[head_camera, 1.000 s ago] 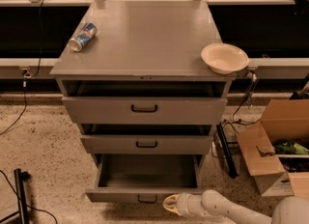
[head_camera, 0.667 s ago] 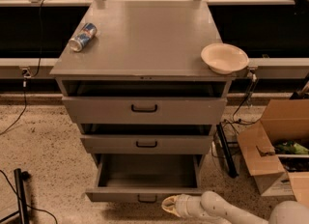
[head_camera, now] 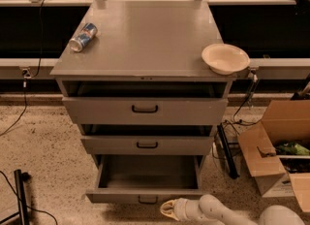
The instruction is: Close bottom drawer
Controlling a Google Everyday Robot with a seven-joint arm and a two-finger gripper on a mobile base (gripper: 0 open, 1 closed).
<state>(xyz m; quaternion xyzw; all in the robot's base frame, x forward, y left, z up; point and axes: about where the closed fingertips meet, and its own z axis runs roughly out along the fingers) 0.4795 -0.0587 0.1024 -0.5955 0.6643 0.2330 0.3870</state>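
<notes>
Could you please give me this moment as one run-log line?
step: close bottom drawer | state: pulled open | claw: low, in front of its front panel, at image right of the handle | contact: cannot tell

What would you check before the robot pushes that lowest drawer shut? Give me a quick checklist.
1. Bottom drawer pulled out, needing a push: ok.
2. Nothing sticking up out of its tray: ok.
3. Gripper low in front of the drawer's front, just right of the handle: ok.
4. Gripper touching the front: cannot tell.
5. Bowl safely on the cabinet top: not ok, it hangs over the right edge.
</notes>
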